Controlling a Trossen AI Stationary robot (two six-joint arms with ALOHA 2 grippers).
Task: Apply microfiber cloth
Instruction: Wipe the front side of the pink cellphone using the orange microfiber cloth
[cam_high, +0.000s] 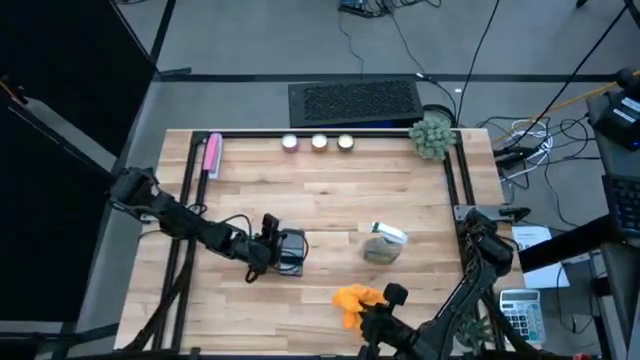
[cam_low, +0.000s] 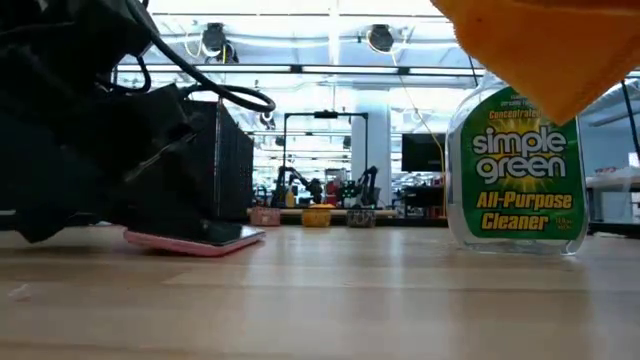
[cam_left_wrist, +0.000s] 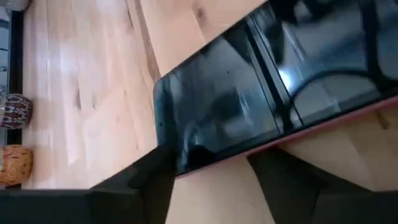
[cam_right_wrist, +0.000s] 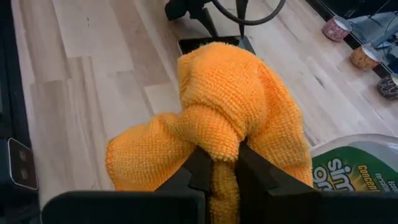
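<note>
The orange microfiber cloth (cam_right_wrist: 230, 93) hangs bunched at the table's near edge, and my right gripper (cam_right_wrist: 224, 155) is shut on it. It also shows in the high view as an orange lump (cam_high: 352, 300) left of that gripper (cam_high: 375, 308). A black phone (cam_left_wrist: 249, 99) in a pink case lies flat on the table (cam_low: 195, 238) at centre left. My left gripper (cam_high: 285, 250) stands open over it, fingertips (cam_left_wrist: 163, 163) at the phone's long edge. My left gripper has one fingertip at the phone's corner (cam_left_wrist: 177, 155) and the other at its pink long edge (cam_left_wrist: 267, 154), coming slantwise from the table's left. Whether they press on the phone I cannot tell. My right gripper pinches a bunched fold of the cloth (cam_right_wrist: 221, 140) between its two fingers, several layers together. The cloth bulges out beyond the fingertips and is lifted clear of the table (cam_low: 560, 50).
A Simple Green spray bottle (cam_high: 383, 243) stands between the phone and the right arm, close behind the cloth (cam_low: 520, 170). At the far edge stand three small candles (cam_high: 318, 142), a pink flat thing (cam_high: 212, 155) and a small plant (cam_high: 432, 135). A black rail frames the table.
</note>
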